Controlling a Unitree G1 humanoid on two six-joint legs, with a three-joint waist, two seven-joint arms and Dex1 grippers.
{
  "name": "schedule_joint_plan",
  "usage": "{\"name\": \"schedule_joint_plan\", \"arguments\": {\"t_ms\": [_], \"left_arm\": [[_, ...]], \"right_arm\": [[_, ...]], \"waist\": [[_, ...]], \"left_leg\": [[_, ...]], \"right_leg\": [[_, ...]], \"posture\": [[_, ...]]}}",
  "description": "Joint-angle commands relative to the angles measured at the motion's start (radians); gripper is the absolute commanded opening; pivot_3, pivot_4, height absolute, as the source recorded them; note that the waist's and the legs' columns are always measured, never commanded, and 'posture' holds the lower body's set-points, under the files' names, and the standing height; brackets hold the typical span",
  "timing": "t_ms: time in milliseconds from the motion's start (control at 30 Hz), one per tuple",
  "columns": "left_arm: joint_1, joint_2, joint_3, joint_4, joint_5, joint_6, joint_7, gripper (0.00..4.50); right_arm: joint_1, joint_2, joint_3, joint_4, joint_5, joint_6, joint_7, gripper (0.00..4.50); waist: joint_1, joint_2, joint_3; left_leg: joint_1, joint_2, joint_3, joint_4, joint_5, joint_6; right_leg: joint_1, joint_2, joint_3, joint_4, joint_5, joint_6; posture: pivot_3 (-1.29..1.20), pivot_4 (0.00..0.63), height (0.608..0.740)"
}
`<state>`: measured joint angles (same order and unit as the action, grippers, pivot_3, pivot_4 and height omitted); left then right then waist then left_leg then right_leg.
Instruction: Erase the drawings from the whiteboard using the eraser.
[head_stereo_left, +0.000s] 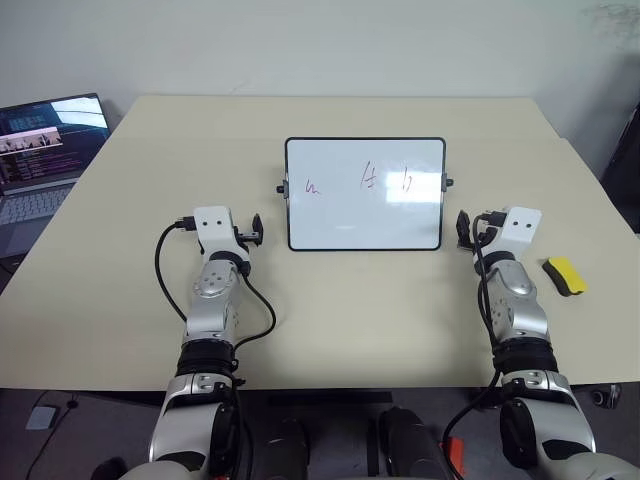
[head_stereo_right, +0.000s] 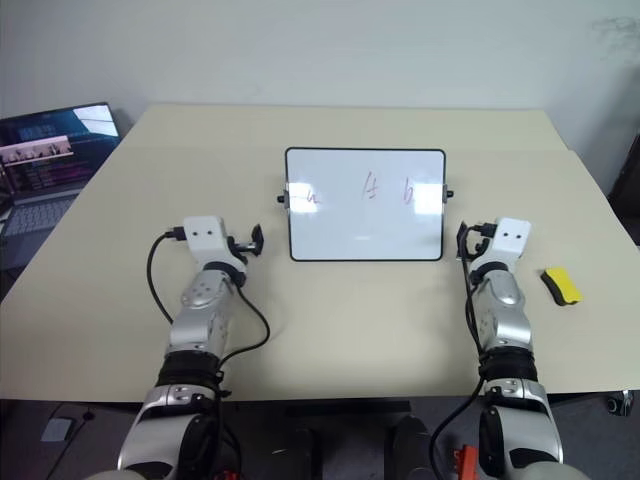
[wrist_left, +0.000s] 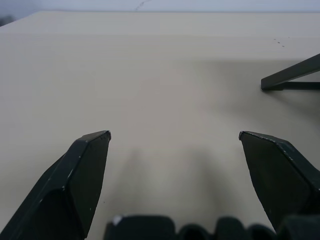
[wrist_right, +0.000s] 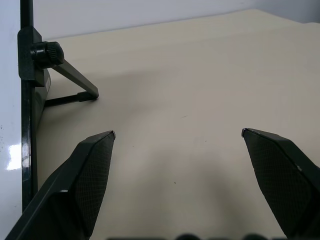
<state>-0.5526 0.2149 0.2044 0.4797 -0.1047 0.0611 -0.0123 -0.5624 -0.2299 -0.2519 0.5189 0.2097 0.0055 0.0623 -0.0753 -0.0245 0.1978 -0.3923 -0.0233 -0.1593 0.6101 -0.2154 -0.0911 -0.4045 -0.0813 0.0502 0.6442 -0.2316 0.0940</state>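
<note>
Beige table (head_stereo_left: 330, 330); whiteboard (head_stereo_left: 365, 225) upright, three drawings (head_stereo_left: 368, 179); yellow eraser (head_stereo_left: 565, 275) flat; both end effectors spread, empty

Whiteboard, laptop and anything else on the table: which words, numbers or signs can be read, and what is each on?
"4": dark mark near the middle of the whiteboard.
"b": dark mark right of it, loosely drawn.
Reddish squiggle: no letter can be made out.
Laptop screen: lines of text, too small to read.
Eraser: no label visible.

White whiteboard (head_stereo_left: 364, 225), black frame; yellow-and-black eraser (head_stereo_left: 565, 275); drawings (head_stereo_left: 362, 181) — one seemingly reddish.
</note>
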Motion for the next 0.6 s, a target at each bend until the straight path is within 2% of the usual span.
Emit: {"name": "schedule_joint_plan", "arguments": {"t_ms": [33, 133, 300, 600], "left_arm": [[-0.018, 0.015, 0.002, -0.021, 0.008, 0.001, 0.007, 4.5], [-0.017, 0.01, 0.003, -0.028, -0.02, 0.023, -0.031, 4.5], [0.001, 0.016, 0.005, -0.044, 0.001, 0.034, -0.003, 4.5], [-0.005, 0.096, 0.018, -0.025, -0.02, 0.053, -0.082, 4.5]], "right_arm": [[-0.02, -0.01, -0.007, -0.013, -0.003, -0.021, 0.005, 4.46], [-0.023, -0.012, -0.007, -0.006, -0.003, -0.024, 0.008, 4.46], [-0.036, -0.019, 0.0, -0.005, -0.008, -0.022, 0.018, 4.46], [-0.013, -0.035, -0.001, -0.09, -0.007, 0.027, 0.028, 4.46]], "waist": [[0.0, 0.0, 0.0], [0.0, 0.0, 0.0], [0.0, 0.0, 0.0], [-0.001, 0.0, 0.0]], "left_leg": [[0.0, 0.0, 0.0, 0.0, 0.0, 0.0], [0.0, 0.0, 0.0, 0.0, 0.0, 0.0], [0.0, 0.0, 0.0, 0.0, 0.0, 0.0], [0.0, 0.0, 0.0, 0.0, 0.0, 0.0]], "right_leg": [[0.0, 0.0, 0.0, 0.0, 0.0, 0.0], [0.0, 0.0, 0.0, 0.0, 0.0, 0.0], [0.0, 0.0, 0.0, 0.0, 0.0, 0.0], [0.0, 0.0, 0.0, 0.0, 0.0, 0.0]], "posture": [[0.0, 0.15, 0.74], [0.0, 0.15, 0.74], [0.0, 0.15, 0.74], [0.0, 0.15, 0.74]]}}
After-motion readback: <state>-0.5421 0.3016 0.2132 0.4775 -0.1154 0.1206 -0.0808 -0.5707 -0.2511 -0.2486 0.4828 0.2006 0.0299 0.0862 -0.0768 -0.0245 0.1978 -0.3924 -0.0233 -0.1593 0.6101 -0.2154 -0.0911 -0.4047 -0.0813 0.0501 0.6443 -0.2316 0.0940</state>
